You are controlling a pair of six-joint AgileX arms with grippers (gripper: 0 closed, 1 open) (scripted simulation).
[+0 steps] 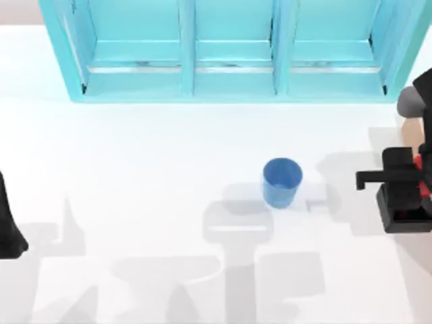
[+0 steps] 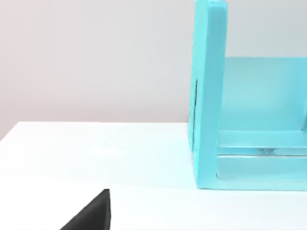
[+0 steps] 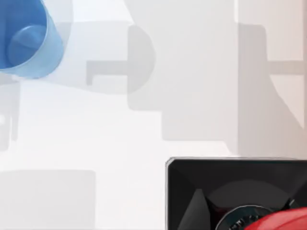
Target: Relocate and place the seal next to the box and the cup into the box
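The blue cup (image 1: 282,182) stands upright on the white table, right of centre, and appears close up in the right wrist view as well (image 3: 24,40). The seal's black cube base (image 1: 405,212) sits at the right edge with bits of its red knob (image 1: 420,162) showing past the arm. My right gripper (image 1: 399,174) is directly over the seal. From the wrist, the black base (image 3: 230,191) and the red knob (image 3: 283,221) are close below. A tan patch of the surface past the table's edge peeks out behind the right arm.
A large turquoise shelved box (image 1: 229,47) runs along the back of the table; its side wall (image 2: 208,96) stands ahead of my left wrist. My left arm (image 1: 8,226) is parked at the left edge. Arm shadows fall across the white tabletop.
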